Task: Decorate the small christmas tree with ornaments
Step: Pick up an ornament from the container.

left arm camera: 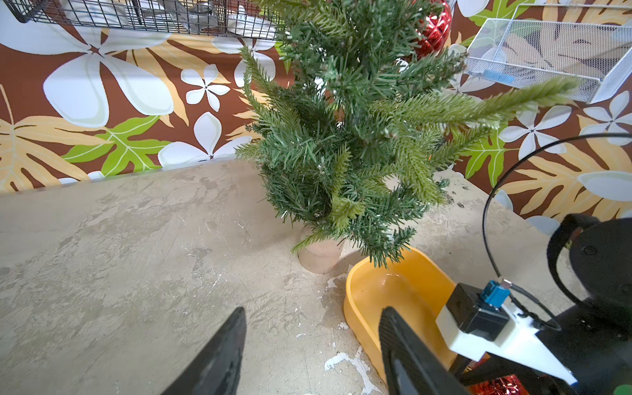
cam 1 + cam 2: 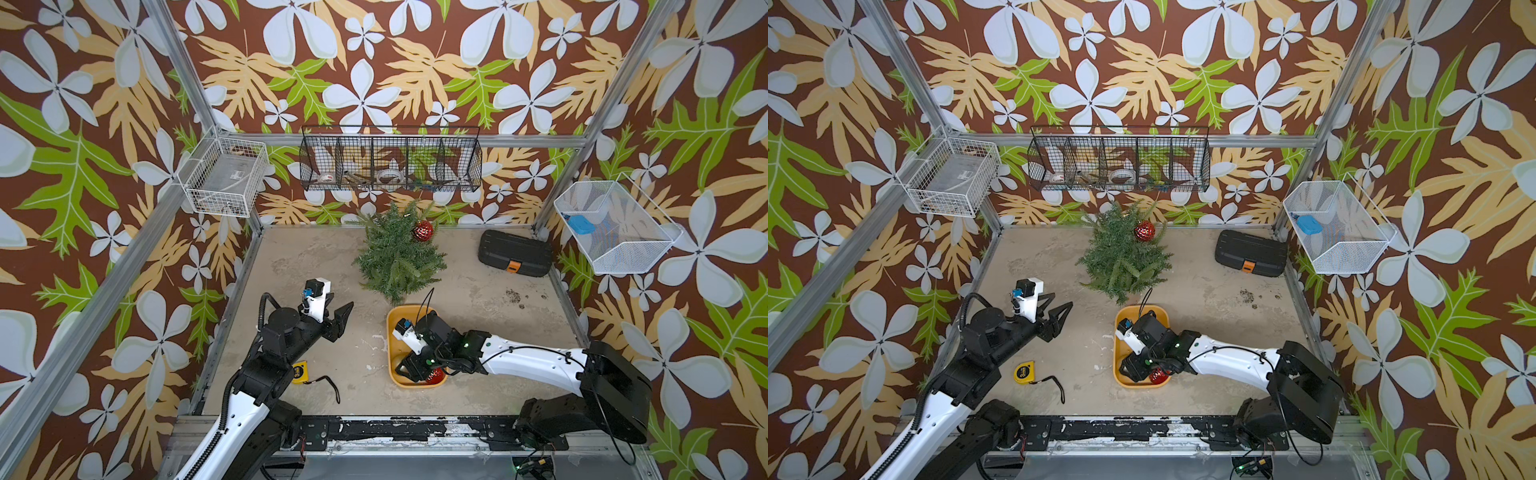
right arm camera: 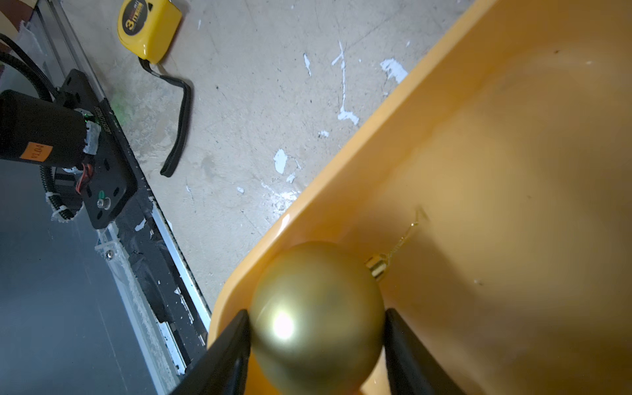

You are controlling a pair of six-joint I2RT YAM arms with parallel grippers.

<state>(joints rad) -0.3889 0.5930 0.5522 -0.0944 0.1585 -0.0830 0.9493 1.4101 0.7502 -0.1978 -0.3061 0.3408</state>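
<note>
The work surface is a flat beige table (image 2: pixel 316 257) with a mottled finish and scattered white chips. The yellow tray (image 2: pixel 391 349) lies directly on it. The small christmas tree (image 2: pixel 395 253) stands upright in a tan pot (image 1: pixel 319 254) just behind the tray, with its lowest branches overhanging the tray's far rim. In both top views, the yellow tape measure (image 2: pixel 1024 371) lies to the left of the tray and well apart from it, with its black strap (image 2: pixel 1057 384) trailing on the surface, and the closed black case (image 2: pixel 514 253) lies behind and to the right of the tray, near the rear corner.
</note>
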